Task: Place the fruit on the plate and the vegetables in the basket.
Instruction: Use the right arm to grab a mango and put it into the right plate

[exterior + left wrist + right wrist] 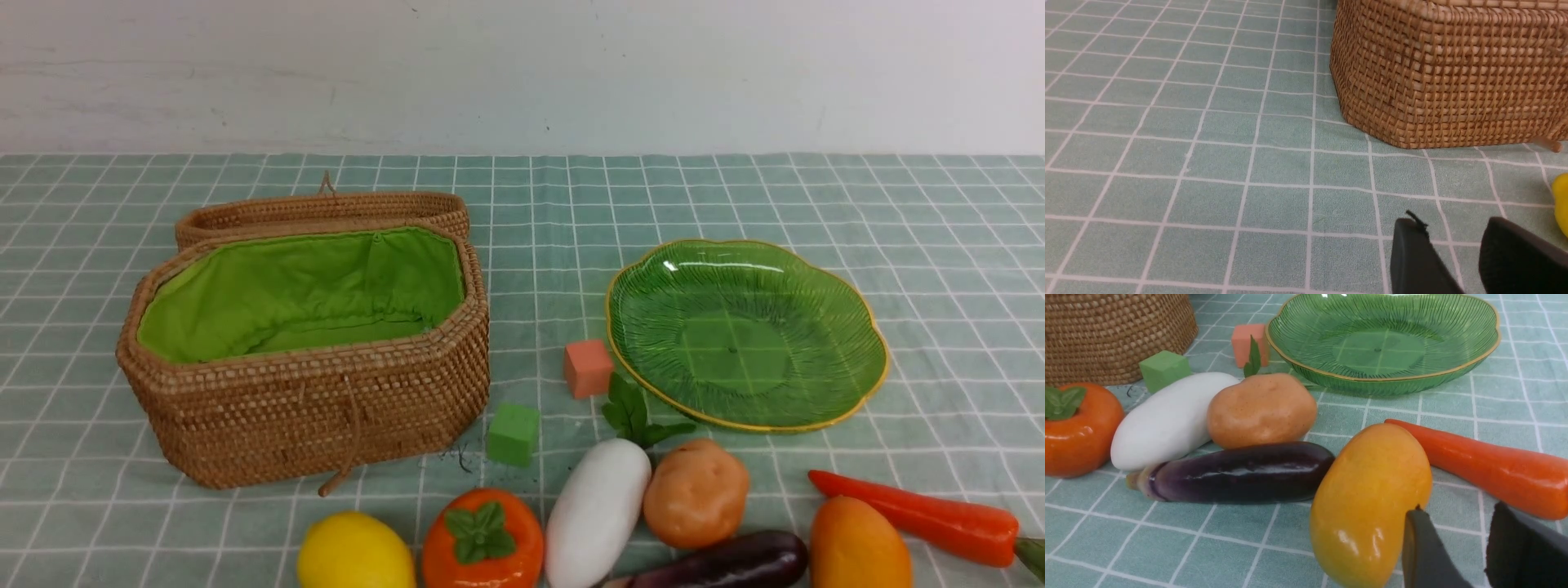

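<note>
The lemon (355, 551), persimmon (482, 543) and mango (857, 543) lie along the near table edge with the white radish (596, 510), potato (695, 492), eggplant (727, 562) and carrot (914, 510). The open basket (310, 416) stands at the left and the green plate (743, 335) at the right; both hold nothing. Neither gripper shows in the front view. My left gripper (1449, 228) is open and empty, low over the cloth near the basket (1445, 81) and lemon (1560, 200). My right gripper (1457, 514) is open and empty on the near side of the mango (1367, 502) and carrot (1486, 469).
A salmon cube (588, 367) and a green cube (513, 433) sit between the basket and the plate. The basket's lid (322, 211) lies back behind it. A checked green cloth covers the table up to the white wall.
</note>
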Motion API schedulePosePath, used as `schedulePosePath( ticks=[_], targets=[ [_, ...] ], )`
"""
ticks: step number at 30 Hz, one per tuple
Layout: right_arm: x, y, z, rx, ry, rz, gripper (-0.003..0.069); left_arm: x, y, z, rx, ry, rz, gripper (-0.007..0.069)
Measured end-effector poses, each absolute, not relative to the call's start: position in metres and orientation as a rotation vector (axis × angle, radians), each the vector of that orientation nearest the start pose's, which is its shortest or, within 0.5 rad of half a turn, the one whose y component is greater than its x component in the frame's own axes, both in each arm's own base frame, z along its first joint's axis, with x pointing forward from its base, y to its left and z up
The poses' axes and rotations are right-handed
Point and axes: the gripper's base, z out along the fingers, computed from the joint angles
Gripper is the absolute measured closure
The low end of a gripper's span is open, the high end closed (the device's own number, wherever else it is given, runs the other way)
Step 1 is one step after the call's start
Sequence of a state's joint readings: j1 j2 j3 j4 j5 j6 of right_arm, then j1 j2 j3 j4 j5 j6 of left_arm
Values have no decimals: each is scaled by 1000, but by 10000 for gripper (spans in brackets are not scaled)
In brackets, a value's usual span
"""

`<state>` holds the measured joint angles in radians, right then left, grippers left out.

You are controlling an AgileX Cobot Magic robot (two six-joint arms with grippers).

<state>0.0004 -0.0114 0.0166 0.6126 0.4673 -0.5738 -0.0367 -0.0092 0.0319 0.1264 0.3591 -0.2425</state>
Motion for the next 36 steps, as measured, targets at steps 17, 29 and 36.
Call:
schedulePosePath(
  ticks=[17,29,36],
  targets=[
    [56,-1,205,421,1452,442,417,53,2,171,-112,1860,-70,386],
    [39,14,290,225,1316,555,417,53,2,171,-112,1860,-70,386],
    [65,36,358,-125,1529,517,417,53,2,171,-112,1860,-70,386]
  ],
)
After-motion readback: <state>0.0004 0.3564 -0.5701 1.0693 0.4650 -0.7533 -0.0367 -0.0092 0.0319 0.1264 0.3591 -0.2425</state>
